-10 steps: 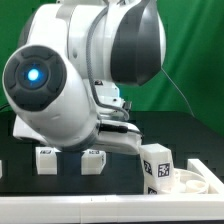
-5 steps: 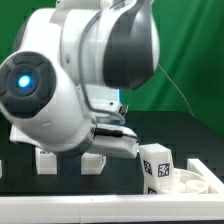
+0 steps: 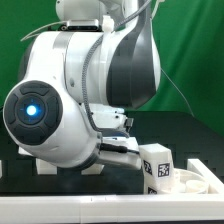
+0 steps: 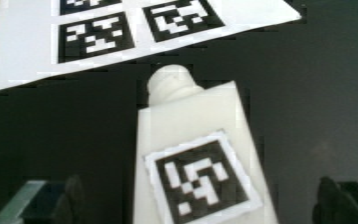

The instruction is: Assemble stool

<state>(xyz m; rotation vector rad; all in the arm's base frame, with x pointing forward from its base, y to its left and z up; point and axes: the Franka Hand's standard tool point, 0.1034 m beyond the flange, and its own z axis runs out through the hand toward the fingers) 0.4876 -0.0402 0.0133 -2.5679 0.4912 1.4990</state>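
Exterior view: the arm (image 3: 70,100) has sunk since half a second ago. Its blue-lit joint sits lower, and the two far legs (image 3: 44,168) on the table (image 3: 195,140), plain before, are now nearly hidden under it. The tagged leg (image 3: 155,167) at the exterior view's right and the seat (image 3: 192,182) just beside it have not moved. The fingers cannot be made out from this side.

In the wrist view the gripper (image 4: 197,192) stands wide open, holding nothing. One finger (image 4: 51,200) shows on each side of a leg (image 4: 194,150) that sits between them, tag toward the camera, with dark gaps on both sides — it touches neither. The leg's rounded end points toward the marker board (image 4: 105,40), which lies apart from it. This is not the tagged leg by the seat.
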